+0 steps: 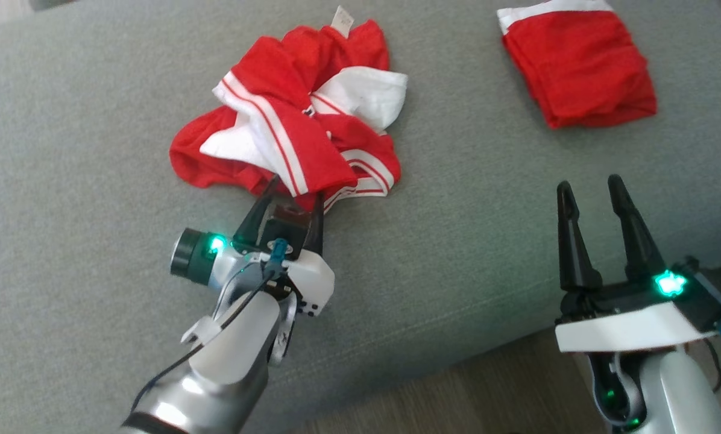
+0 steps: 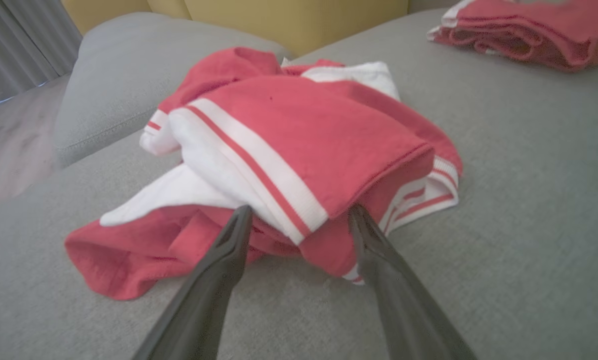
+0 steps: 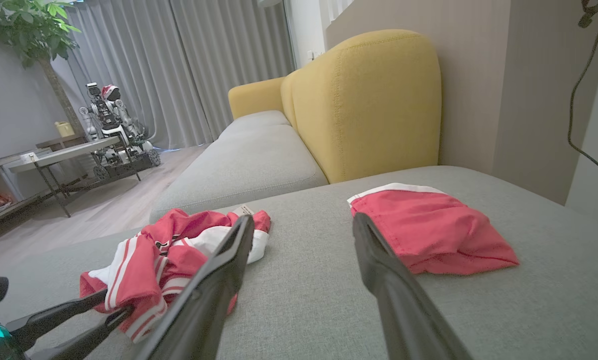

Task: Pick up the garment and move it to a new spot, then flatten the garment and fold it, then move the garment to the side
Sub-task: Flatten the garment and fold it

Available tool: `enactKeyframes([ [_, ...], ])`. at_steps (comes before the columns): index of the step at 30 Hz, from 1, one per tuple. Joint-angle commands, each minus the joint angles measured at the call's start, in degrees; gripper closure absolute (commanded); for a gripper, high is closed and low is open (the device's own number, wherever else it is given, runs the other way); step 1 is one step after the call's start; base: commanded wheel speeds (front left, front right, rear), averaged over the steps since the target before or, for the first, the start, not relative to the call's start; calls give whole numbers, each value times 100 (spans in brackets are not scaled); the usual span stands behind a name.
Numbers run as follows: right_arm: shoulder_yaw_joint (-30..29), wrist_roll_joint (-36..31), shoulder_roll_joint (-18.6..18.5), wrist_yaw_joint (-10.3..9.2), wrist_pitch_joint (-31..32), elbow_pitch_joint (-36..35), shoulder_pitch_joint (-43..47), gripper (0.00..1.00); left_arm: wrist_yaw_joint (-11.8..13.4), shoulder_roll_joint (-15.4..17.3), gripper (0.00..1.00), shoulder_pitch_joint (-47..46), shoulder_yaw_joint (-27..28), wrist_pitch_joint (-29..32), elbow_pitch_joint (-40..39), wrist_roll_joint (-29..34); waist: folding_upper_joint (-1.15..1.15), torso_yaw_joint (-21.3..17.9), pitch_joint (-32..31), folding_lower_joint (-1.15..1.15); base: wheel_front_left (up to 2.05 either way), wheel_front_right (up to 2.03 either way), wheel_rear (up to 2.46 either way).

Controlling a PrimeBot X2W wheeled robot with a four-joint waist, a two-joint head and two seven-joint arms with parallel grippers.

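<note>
While the crumpled red-and-white garment lies on the grey sofa, the left gripper straddles its near hem, jaws released; the right gripper hovers apart, jaws released. Best pinch separate corners and spread.

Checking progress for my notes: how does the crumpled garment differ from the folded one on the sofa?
The crumpled garment lies bunched, striped white trim on top; the folded garment is a flat stack, mostly red. The crumpled garment spreads wider than the folded garment. The open left tool is at the crumpled garment's edge; the folded garment lies untouched. Both are red and white.
</note>
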Motion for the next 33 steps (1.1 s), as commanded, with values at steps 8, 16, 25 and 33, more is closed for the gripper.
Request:
enactKeyframes([
  [8, 231, -73, -40, -2, -37, -228, -297, 0, 245, -20, 0, -926, -71, -62, 542, 383, 0, 30, 309, 0, 0, 0, 0],
  [16, 226, -19, -40, -2, -37, -156, -352, 0, 432, 43, 100, -1439, -325, -85, -69, 901, 0, -153, 339, 0, 0, 0, 0],
  [25, 386, 130, -40, -2, -37, -20, -343, 0, -10, 159, 100, -1863, -442, -87, -1140, 1000, 0, -478, -60, 0, 0, 0, 0],
  [33, 437, 195, -40, -2, -37, 20, -224, 0, -374, 60, 100, -1821, -179, -43, -1077, 307, 0, -692, -266, 0, 0, 0, 0],
])
